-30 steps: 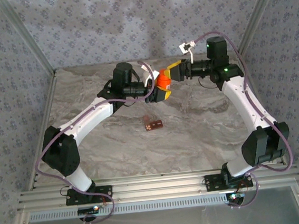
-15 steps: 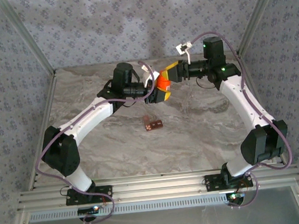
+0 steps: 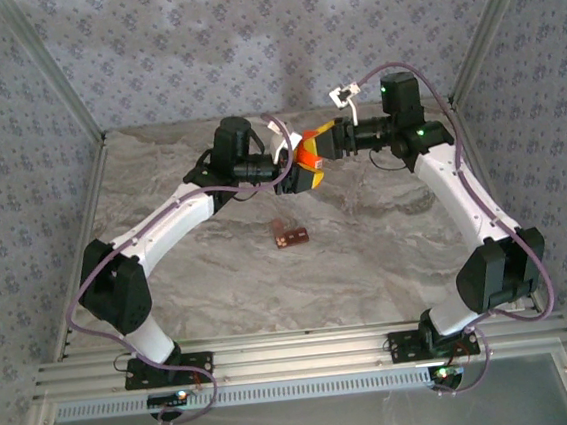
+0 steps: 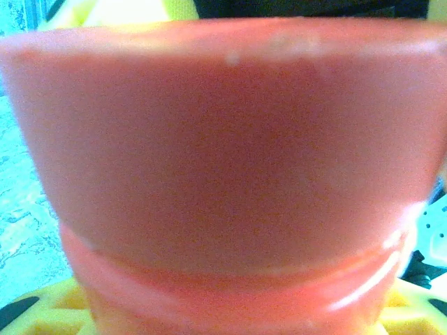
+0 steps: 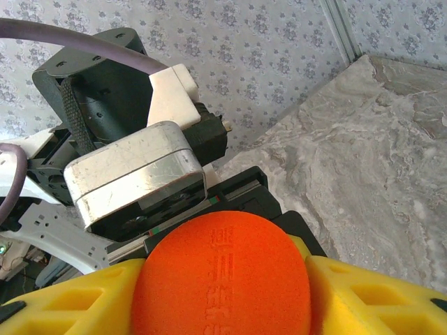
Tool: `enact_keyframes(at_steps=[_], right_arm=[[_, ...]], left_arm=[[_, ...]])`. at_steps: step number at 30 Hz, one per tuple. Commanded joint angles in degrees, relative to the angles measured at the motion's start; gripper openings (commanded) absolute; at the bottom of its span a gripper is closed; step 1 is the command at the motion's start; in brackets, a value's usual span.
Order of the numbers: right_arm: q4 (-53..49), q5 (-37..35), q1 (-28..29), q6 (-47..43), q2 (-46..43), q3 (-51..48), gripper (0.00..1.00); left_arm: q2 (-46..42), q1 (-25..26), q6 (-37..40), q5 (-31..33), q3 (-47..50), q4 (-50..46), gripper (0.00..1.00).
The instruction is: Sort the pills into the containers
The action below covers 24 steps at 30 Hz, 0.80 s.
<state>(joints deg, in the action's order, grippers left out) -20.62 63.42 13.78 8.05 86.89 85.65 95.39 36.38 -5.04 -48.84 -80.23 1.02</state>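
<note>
Orange pill bottle [image 3: 308, 157]: left claw [image 3: 303, 173] is holding its body aloft, right claw [image 3: 325, 138] is clamping its cap [image 5: 220, 279]. Uncapping is likely starting; the next move is calling for a steady twist.

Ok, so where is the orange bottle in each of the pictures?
Top external: the orange bottle is up in the middle, between the left claw and the right claw.
Left wrist: it is huge and blurry, right across the picture.
Right wrist: its round cap is at the bottom middle, between yellow fingers.
Shared landmark: the marbled table, left edge in the left wrist view, right side in the right wrist view.
</note>
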Motion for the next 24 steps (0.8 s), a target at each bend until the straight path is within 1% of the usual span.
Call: enact_keyframes(at_steps=[1, 4, 6, 8, 14, 17, 20, 22, 24], right_arm=[[-0.35, -1.99, 0.10, 0.25, -1.14, -0.65, 0.53], [0.31, -4.65, 0.61, 0.38, -2.29, -2.35, 0.48], [1.76, -8.74, 1.77, 1.68, -3.51, -4.55, 0.45], [3.77, -15.00, 3.56, 3.37, -4.93, -7.11, 0.42], [9.67, -28.42, 9.12, 7.96, -7.70, -14.68, 0.41], [15.04, -30.56, 10.06, 11.18, -8.58, -19.25, 0.41], [15.73, -30.26, 10.04, 11.24, -8.56, -19.66, 0.43], [14.72, -29.52, 9.65, 10.32, -8.58, -18.84, 0.47], [13.62, -27.13, 8.63, 8.97, -8.93, -17.83, 0.57]], left_arm=[[-0.02, 0.01, 1.11, -1.88, -2.04, 1.79, 0.00], [-0.03, 0.17, 1.20, 0.28, -2.11, 1.58, 0.00], [0.10, 0.20, 1.56, 2.60, -2.14, 1.01, 0.00], [0.14, 0.29, 1.61, 4.28, -1.90, 1.20, 0.00], [0.10, 0.40, 1.35, 6.85, -0.93, 2.68, 0.00], [-0.12, 0.42, 1.00, 7.17, -0.37, 3.73, 0.00], [-0.03, 0.37, 0.99, 7.24, -0.36, 3.57, 0.00], [0.00, 0.40, 1.02, 7.41, -0.28, 3.38, 0.00], [0.10, 0.43, 1.21, 7.52, -0.19, 3.18, 0.00]])
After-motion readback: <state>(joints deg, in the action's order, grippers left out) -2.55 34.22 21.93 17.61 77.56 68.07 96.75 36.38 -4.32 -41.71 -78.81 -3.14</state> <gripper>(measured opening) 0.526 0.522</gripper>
